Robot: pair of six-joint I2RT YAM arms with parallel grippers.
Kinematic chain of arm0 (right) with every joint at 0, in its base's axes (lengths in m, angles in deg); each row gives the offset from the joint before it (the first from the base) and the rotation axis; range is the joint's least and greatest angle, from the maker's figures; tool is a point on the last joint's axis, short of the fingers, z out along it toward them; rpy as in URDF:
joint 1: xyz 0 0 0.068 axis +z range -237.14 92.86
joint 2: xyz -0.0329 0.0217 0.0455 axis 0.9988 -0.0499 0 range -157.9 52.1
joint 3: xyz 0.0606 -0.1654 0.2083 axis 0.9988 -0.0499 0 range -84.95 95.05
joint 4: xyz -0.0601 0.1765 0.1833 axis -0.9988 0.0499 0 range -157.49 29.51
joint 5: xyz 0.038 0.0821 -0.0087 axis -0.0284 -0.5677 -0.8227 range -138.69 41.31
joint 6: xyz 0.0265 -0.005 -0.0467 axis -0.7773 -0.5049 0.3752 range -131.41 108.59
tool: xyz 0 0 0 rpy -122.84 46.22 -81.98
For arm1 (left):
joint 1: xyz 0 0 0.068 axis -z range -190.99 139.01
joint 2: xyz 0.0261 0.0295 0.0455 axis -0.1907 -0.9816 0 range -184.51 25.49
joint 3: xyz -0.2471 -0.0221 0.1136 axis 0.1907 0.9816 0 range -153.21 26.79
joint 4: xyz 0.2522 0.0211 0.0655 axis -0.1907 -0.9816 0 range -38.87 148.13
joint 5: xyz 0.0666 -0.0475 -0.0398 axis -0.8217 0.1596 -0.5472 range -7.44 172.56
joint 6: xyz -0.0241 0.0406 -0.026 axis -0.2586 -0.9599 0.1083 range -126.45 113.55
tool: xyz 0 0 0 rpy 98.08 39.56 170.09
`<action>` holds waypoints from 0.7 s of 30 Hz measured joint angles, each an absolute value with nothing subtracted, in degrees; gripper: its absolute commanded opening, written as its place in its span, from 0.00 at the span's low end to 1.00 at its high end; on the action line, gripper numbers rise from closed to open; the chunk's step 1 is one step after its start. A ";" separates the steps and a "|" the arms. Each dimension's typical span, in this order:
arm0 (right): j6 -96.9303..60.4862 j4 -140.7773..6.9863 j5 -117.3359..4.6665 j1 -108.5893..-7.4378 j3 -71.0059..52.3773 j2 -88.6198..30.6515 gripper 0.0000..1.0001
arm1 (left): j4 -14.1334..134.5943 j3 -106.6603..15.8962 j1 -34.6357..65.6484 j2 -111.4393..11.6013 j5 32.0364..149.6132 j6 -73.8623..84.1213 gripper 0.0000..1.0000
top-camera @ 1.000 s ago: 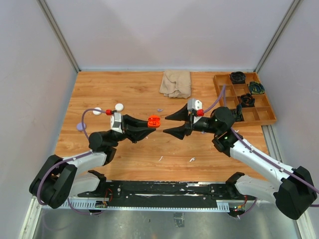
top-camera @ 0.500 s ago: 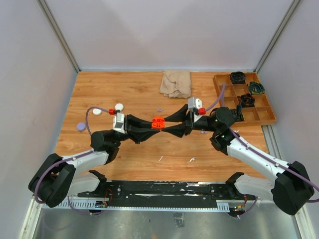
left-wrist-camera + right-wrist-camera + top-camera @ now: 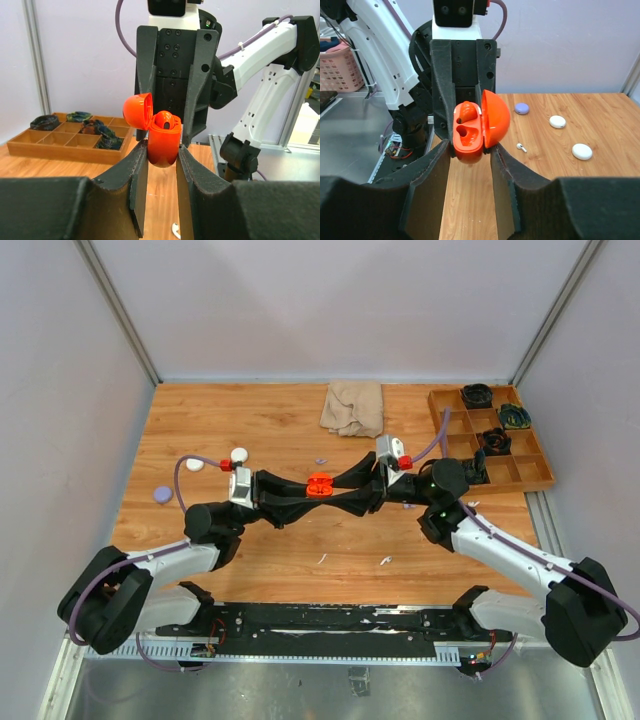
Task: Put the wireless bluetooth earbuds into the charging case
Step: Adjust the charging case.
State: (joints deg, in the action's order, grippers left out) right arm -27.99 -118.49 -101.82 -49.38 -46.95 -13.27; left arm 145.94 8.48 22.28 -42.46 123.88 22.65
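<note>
An orange charging case (image 3: 318, 485) with its lid swung open hangs in the air above the table's middle. My left gripper (image 3: 312, 487) is shut on its lower body (image 3: 162, 142). My right gripper (image 3: 327, 486) comes from the opposite side, and its fingertips are around the case, not yet gripping it. In the right wrist view one socket holds an orange-red bud (image 3: 468, 112) and the other is bare. Loose white earbuds lie on the wood below (image 3: 384, 561), (image 3: 323, 558), (image 3: 521, 147), (image 3: 175, 230). A tiny purple bud (image 3: 320, 460) lies behind the case.
Two white pucks (image 3: 239, 453), (image 3: 194, 464) and a purple puck (image 3: 162, 495) lie at the left. A beige cloth (image 3: 353, 407) lies at the back. A wooden compartment tray (image 3: 522, 472) with dark items stands at the back right.
My right gripper, about half open and apart a second ago, has narrowed around the case. My left gripper carried the case slightly right to meet it.
</note>
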 measured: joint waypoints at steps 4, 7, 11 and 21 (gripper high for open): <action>-29.17 -119.72 -101.64 -48.57 -47.02 -13.90 0.41 | 145.98 8.48 22.57 -42.41 122.75 21.89 0.00; -29.54 -120.40 -101.12 -48.57 -47.26 -13.94 0.33 | 145.96 8.48 22.61 -42.39 122.14 21.69 0.00; -30.63 -121.53 -100.92 -48.57 -47.45 -14.08 0.23 | 146.05 8.48 22.87 -42.37 121.63 21.43 0.03; -32.69 -123.43 -101.45 -48.60 -47.89 -14.51 0.05 | 146.09 8.98 23.01 -41.76 121.85 21.43 0.10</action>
